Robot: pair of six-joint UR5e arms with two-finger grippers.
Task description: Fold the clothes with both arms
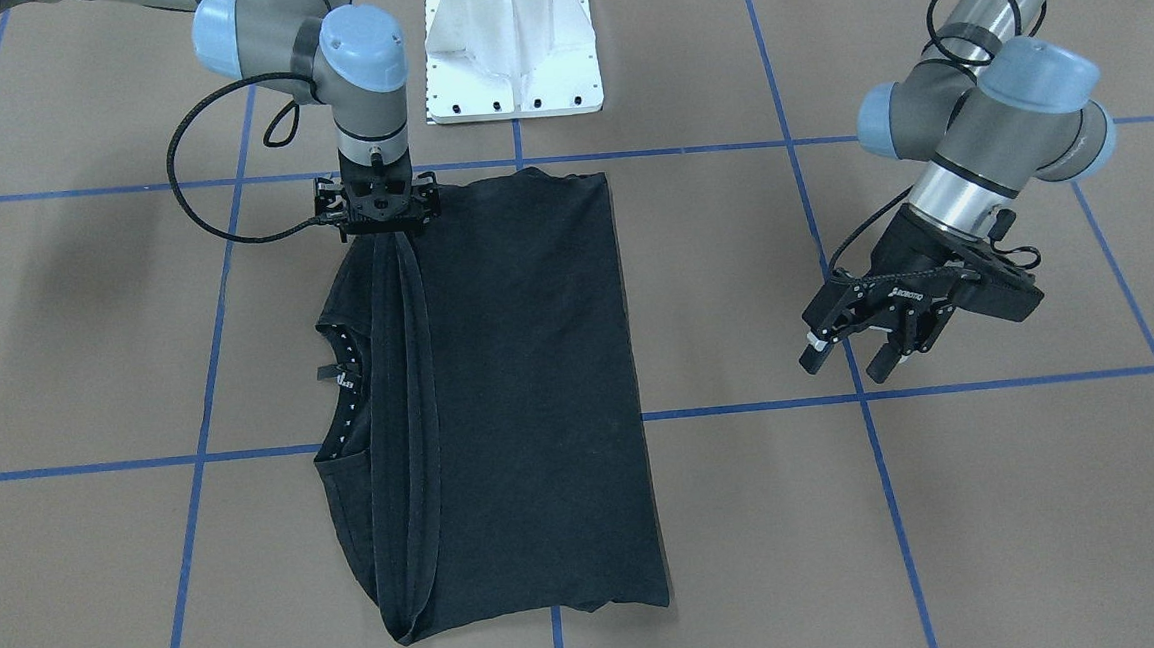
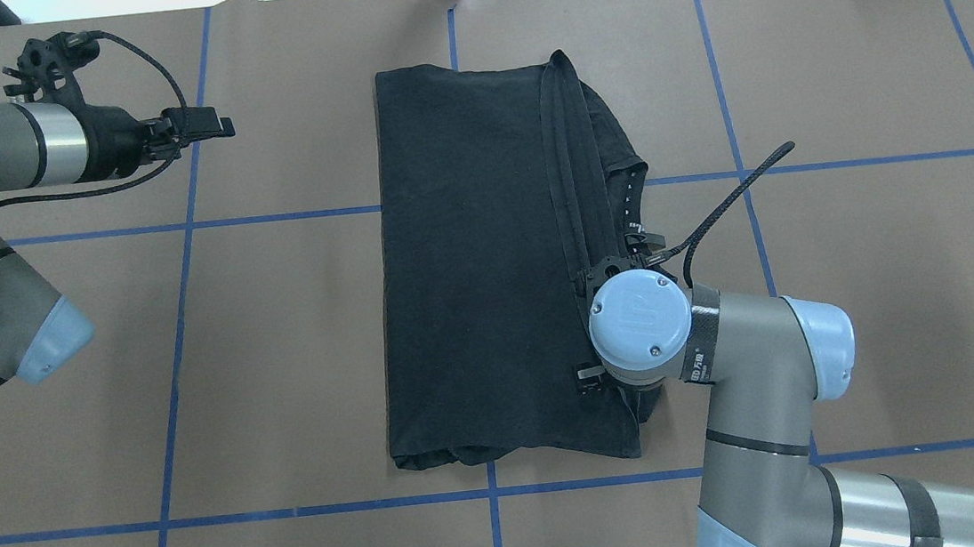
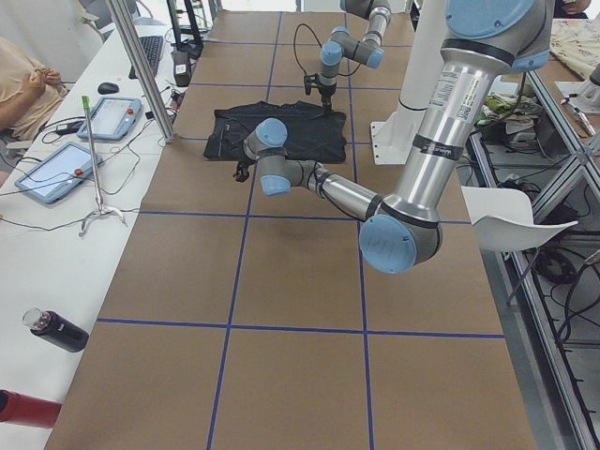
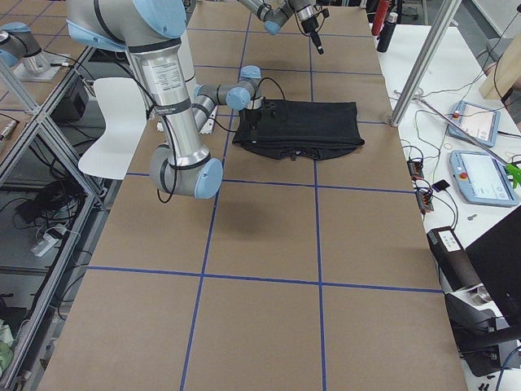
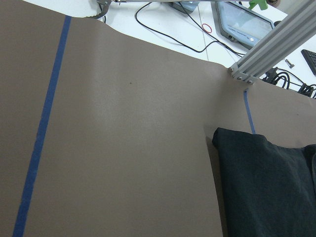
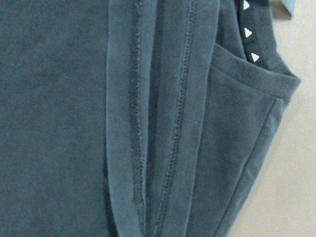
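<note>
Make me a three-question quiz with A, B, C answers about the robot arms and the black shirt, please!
1. Which gripper is at the T-shirt? A left; B right; C both.
2. What colour are the tape lines on the table? A red; B blue; C yellow.
3. The left gripper is: A shut on the shirt; B holding a bottle; C open and empty.

Answers:
1 B: the right gripper sits at the shirt's raised hem, while the other hangs over the table beside it.
2 B: blue lines cross the brown table.
3 C: its fingers are spread with nothing between them.
</note>
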